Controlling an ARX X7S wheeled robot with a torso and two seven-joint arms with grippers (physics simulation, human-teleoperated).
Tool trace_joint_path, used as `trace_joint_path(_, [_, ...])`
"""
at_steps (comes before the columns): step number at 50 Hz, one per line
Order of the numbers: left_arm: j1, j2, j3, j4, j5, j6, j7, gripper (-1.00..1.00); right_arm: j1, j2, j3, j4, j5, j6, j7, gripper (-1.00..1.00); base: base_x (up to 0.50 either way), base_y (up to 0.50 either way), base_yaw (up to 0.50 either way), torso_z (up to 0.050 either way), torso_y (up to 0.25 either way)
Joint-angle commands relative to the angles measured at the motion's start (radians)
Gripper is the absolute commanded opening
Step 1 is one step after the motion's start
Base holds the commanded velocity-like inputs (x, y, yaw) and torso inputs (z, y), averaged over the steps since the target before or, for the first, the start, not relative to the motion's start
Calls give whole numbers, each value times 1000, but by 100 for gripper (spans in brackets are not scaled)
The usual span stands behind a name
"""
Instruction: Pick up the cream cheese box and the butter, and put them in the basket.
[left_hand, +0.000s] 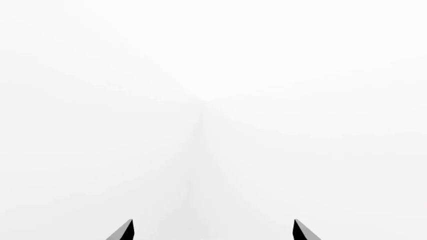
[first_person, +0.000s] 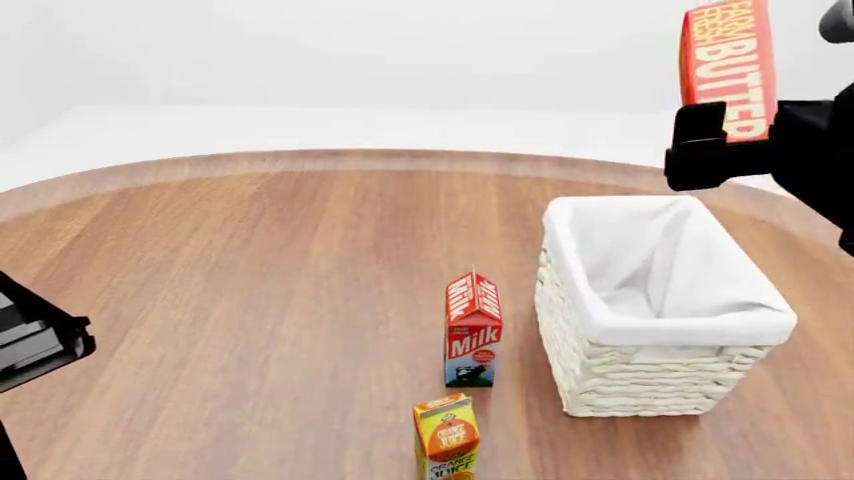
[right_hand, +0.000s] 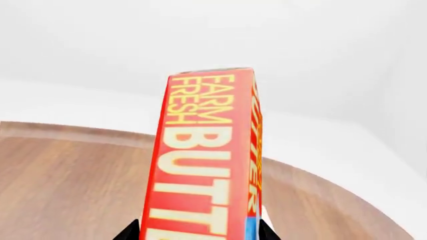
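The butter (first_person: 727, 60), a red-orange box with yellow lettering, stands on end in the air at the top right of the head view. My right gripper (first_person: 721, 135) is shut on its lower end. In the right wrist view the butter (right_hand: 207, 160) fills the middle, with a dark fingertip (right_hand: 131, 232) pressed to each side. The cream-white basket (first_person: 641, 375) with its cloth liner sits on the table below and nearer than the butter. My left gripper (left_hand: 213, 232) is open and faces only white background. The cream cheese box is out of view.
A red-white milk carton (first_person: 471, 330) stands just left of the basket. An orange juice carton (first_person: 447, 437) stands nearer, at the picture's bottom edge. A dark part of my left arm (first_person: 34, 340) shows at the far left. The round wooden table (first_person: 267, 280) curves away behind.
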Motion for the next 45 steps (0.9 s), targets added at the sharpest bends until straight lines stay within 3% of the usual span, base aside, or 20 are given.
trace_joint_path(1, [1, 19, -22, -2, 10, 6, 27, 100, 88, -70, -16, 178, -182, 34, -169, -100, 0, 0, 0, 0, 0])
trace_joint_path(12, [2, 19, -20, -5, 11, 10, 27, 100, 135, -140, -113, 328, -328, 28, -342, -100, 0, 0, 0, 0, 2])
trace_joint_path(26, [2, 18, -20, -7, 11, 11, 26, 100, 47, -163, -137, 449, -361, -38, -410, -100, 0, 0, 0, 1, 1])
trace_joint_path(45, [5, 18, -21, -5, 11, 12, 24, 100, -103, -151, -153, 455, -346, -89, -440, -100, 0, 0, 0, 1, 1])
